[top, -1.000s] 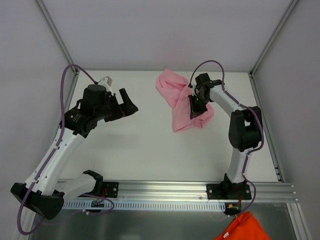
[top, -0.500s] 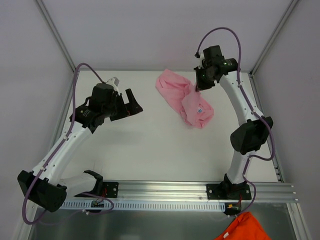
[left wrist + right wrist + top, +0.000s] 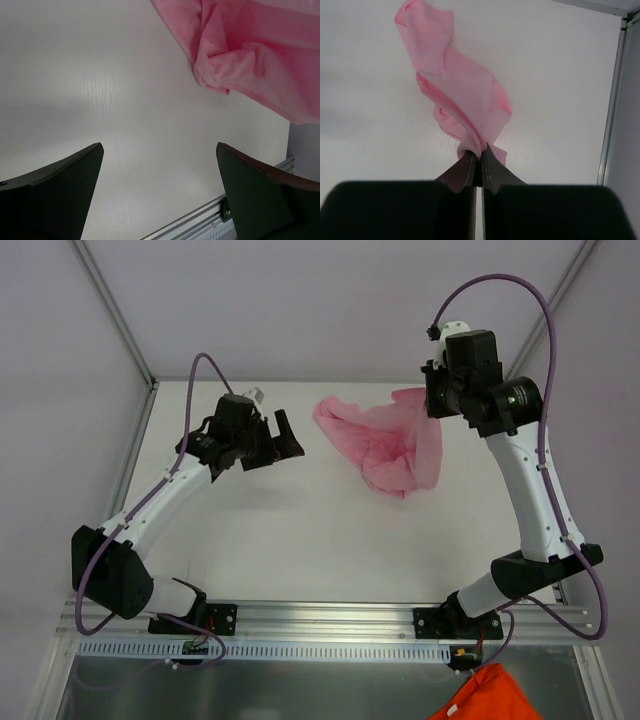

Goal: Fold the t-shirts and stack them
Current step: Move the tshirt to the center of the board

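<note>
Well, the right claw point(image 3: 436, 403) is up high over the far right of the tabletop point(image 3: 300, 530), pinched tight on a fold of the pink t-shirt point(image 3: 395, 445). From the right wrist view the two fingers of that claw point(image 3: 480, 152) sit pressed together with only a sliver of pink fabric caught between their tips. The t-shirt point(image 3: 460, 100) hangs away from them in a twisted strip, down to the white surface. From above, the lifted part spreads out like a sheet under the claw. The rest lies bunched and crumpled on the tabletop, trailing towards the left along the far side.

Over on the left, the left claw point(image 3: 275, 448) is spread wide with nothing in it. It hangs above the tabletop just left of the cloth, not touching it. In its own view the left claw point(image 3: 159, 147) frames bare tabletop, and the t-shirt point(image 3: 250, 55) bunches in the upper right corner, beyond the fingertips.

An orange cloth point(image 3: 485, 695) pokes out at the near right, past the mounting rail point(image 3: 330, 620).
</note>
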You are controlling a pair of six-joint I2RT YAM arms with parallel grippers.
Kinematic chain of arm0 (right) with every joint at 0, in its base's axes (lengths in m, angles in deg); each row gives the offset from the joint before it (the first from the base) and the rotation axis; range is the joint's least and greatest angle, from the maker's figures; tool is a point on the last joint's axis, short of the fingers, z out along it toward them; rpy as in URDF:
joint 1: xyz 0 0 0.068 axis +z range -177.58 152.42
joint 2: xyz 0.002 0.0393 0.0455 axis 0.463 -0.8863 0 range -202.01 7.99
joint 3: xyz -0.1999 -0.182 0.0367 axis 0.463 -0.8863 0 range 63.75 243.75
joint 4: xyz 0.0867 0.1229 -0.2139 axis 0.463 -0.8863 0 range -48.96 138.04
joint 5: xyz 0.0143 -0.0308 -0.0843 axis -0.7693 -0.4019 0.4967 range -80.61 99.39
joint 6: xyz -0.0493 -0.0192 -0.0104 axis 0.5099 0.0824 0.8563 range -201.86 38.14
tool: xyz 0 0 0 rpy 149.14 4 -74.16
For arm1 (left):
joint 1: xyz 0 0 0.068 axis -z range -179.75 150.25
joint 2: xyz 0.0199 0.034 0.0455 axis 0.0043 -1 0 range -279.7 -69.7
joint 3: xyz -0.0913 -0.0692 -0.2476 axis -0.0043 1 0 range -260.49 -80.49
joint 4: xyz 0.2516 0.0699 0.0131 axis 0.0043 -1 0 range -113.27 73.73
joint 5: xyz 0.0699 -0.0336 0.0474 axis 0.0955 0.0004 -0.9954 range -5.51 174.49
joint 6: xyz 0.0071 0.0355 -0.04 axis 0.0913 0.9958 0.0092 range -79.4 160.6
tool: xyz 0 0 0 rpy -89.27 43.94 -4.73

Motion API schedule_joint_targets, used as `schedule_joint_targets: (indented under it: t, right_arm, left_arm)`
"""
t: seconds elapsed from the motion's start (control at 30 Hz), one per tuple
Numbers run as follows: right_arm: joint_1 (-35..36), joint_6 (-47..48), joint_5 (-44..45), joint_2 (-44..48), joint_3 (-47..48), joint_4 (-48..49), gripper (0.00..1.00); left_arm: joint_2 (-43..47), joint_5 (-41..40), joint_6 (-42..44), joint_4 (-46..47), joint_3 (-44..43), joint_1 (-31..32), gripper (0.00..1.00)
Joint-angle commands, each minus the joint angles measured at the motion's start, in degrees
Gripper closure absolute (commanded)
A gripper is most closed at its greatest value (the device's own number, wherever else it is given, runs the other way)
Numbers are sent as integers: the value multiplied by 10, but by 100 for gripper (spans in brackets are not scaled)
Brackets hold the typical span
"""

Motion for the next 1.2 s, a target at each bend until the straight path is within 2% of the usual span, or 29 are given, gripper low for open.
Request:
schedule_joint_targets:
  t: [0.0,0.2,0.27,0.4,0.5,0.87,0.97,1.0,1.03,1.07,1.1,1.17]
  right_arm:
    - [3,14,48,16,-21,3,99]
    - [26,27,103,90,-86,51,99]
    - [26,27,94,123,-100,70,99]
    - [26,5,-23,150,-86,58,99]
    - [25,-19,-164,156,-68,30,99]
    - [29,-60,-308,233,-186,-4,99]
    - [34,-57,-279,224,-181,-4,99]
    - [34,-51,-244,214,-159,-14,99]
    - [35,-33,-227,176,-135,-25,99]
    - [35,-26,-206,150,-104,-39,99]
    - [35,-18,-171,124,-30,-66,99]
    - [36,0,-141,61,35,-72,99]
  left_arm:
    - [-49,30,0,36,-63,6,1]
    - [-164,46,-1,36,-176,6,1]
    - [-188,48,1,30,-217,7,1]
    - [-241,50,4,14,-279,7,1]
    - [-279,47,10,5,-318,7,1]
    - [-375,54,9,-47,-491,7,1]
    - [-371,58,6,-43,-480,6,1]
    - [-365,58,7,-40,-467,7,1]
    - [-359,57,8,-38,-458,6,1]
    - [-354,55,9,-35,-447,6,1]
    - [-341,53,9,-30,-435,7,1]
    - [-328,53,6,-15,-397,6,1]
